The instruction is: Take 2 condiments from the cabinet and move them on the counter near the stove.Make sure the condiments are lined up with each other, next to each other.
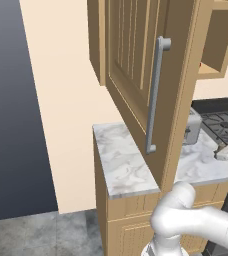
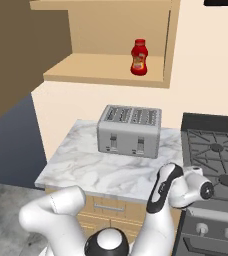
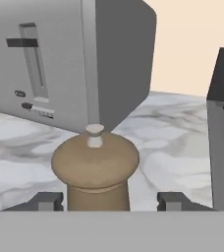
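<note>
Left base view: the wall cabinet (image 1: 136,65) door hangs wide open, its long grey bar handle (image 1: 155,95) facing us, over the marble counter (image 1: 123,165). The grey toaster (image 1: 192,127) peeks out behind the door and the black stove (image 1: 225,122) sits at the right.

Right base view: a red bottle (image 2: 139,57) stands upright on the open cabinet shelf; its label has some yellowish print, way too small to read. The four-slot toaster sits below, stove just beside it.

Hand view: the wooden pepper shaker (image 3: 95,170) stands on the counter between the gripper (image 3: 104,201) tips, which are spread open and not touching it.
</note>
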{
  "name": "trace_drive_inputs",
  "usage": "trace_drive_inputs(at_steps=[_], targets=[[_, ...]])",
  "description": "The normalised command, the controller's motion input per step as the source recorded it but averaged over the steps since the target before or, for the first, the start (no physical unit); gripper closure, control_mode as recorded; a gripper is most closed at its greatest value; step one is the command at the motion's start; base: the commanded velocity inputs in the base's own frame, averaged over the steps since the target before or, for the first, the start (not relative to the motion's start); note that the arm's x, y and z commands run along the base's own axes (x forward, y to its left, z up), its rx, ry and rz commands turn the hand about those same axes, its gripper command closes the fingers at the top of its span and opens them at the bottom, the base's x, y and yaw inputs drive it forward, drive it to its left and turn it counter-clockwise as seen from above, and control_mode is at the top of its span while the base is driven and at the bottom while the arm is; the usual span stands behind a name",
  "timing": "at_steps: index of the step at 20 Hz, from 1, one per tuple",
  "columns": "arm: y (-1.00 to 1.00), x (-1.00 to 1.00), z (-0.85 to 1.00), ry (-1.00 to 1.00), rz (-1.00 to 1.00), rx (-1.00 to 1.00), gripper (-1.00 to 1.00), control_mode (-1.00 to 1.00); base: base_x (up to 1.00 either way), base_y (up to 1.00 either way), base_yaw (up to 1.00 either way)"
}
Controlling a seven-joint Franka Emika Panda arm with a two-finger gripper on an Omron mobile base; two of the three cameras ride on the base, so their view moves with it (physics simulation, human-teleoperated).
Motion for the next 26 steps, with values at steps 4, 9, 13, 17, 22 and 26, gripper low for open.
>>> trace_drive_inputs(at_steps=[4,9,13,17,22,26], targets=[[-0.07,-0.30,0.00,0.00,0.00,0.00,-1.00,-1.00,0.00,0.00,0.00],[-0.03,-0.31,0.00,-0.01,0.00,0.00,-1.00,-1.00,0.00,0.00,0.00],[-0.01,-0.29,0.17,0.00,0.00,0.00,-1.00,-1.00,0.00,0.00,0.00],[-0.02,-0.57,0.45,0.00,-0.03,0.00,-1.00,-1.00,0.00,0.00,0.00],[0.00,-0.60,0.72,0.00,-0.06,0.00,-1.00,-1.00,0.00,0.00,0.00],[0.29,-0.41,0.95,0.00,-0.09,-0.02,-1.00,-1.00,0.00,0.00,0.00]])
